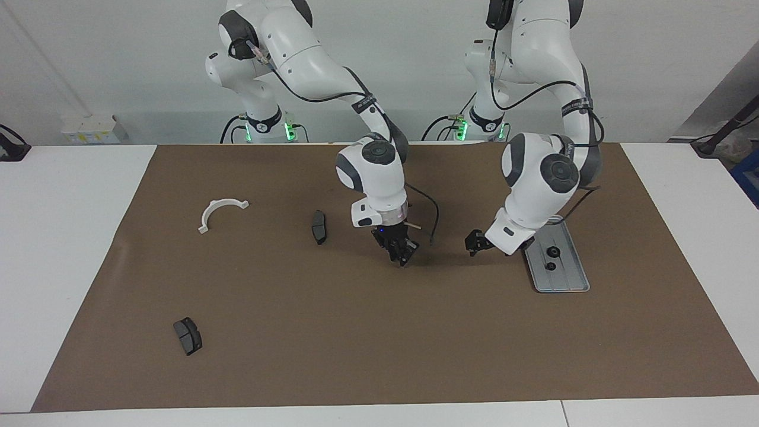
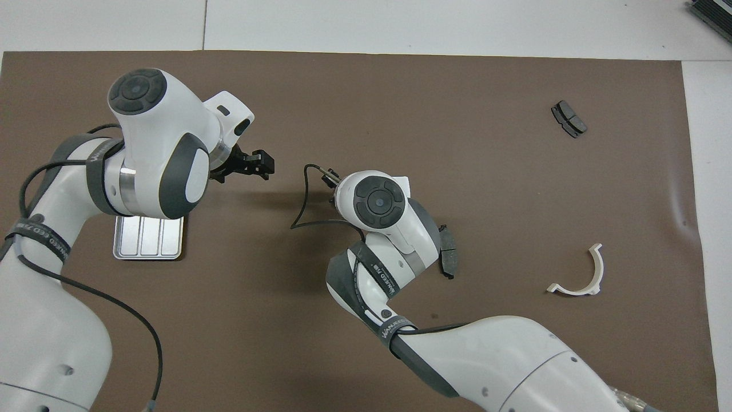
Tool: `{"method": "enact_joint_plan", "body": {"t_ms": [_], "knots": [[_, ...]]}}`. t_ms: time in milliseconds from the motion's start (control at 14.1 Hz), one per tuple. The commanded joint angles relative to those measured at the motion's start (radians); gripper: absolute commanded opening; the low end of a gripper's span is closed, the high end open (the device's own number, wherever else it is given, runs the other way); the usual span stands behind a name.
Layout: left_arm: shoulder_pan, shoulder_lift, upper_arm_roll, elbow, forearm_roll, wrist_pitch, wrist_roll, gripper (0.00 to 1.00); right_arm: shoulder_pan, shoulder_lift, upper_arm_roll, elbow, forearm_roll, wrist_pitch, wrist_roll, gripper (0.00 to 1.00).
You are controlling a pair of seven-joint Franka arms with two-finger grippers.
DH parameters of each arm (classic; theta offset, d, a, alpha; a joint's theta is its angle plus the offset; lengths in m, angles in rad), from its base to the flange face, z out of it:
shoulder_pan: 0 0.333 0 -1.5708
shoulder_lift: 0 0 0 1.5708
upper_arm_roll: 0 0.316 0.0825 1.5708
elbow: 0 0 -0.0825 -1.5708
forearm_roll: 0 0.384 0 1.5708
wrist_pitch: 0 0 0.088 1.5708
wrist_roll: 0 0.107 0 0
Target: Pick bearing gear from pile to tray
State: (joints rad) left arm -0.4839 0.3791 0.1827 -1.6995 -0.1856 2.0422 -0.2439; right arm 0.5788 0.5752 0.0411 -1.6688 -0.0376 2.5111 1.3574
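Note:
Toward the left arm's end of the mat lies the silver tray [image 1: 566, 279], with two small black gears [image 1: 552, 251] on it. In the overhead view my left arm covers most of the tray [image 2: 148, 246] and both gears. My left gripper [image 1: 474, 242] [image 2: 262, 166] hangs over bare mat beside the tray, toward the table's middle, open and with nothing in it. Over the middle of the mat, just above it, is my right gripper [image 1: 403, 255]. Its own wrist hides it in the overhead view, and I cannot see whether it carries anything.
What is left of the pile lies toward the right arm's end. A white half-ring [image 1: 220, 212] [image 2: 582, 274] lies near the robots, one dark brake pad [image 1: 319, 226] [image 2: 449, 258] beside my right arm, and another brake pad [image 1: 187, 335] [image 2: 569, 118] farther out. A brown mat [image 1: 379, 344] covers the table.

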Motion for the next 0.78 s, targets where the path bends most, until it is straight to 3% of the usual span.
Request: {"method": "enact_joint_plan", "body": {"t_ms": [0, 142, 426, 711], "knots": [[-0.064, 0.017, 0.017, 0.003, -0.005, 0.073, -0.144, 0.88, -0.022, -0.007, 0.000, 0.017, 0.013, -0.027, -0.004, 1.00], [-0.106, 0.036, 0.017, 0.001, -0.005, 0.140, -0.262, 0.82, -0.063, -0.047, -0.004, -0.005, 0.008, -0.052, -0.067, 1.00], [-0.199, 0.095, 0.017, -0.003, -0.003, 0.277, -0.448, 0.78, -0.186, -0.208, -0.003, -0.165, 0.008, -0.100, -0.358, 1.00], [-0.269, 0.125, 0.020, -0.006, 0.005, 0.296, -0.506, 0.74, -0.293, -0.304, -0.004, -0.244, 0.008, -0.167, -0.677, 1.00]]}}
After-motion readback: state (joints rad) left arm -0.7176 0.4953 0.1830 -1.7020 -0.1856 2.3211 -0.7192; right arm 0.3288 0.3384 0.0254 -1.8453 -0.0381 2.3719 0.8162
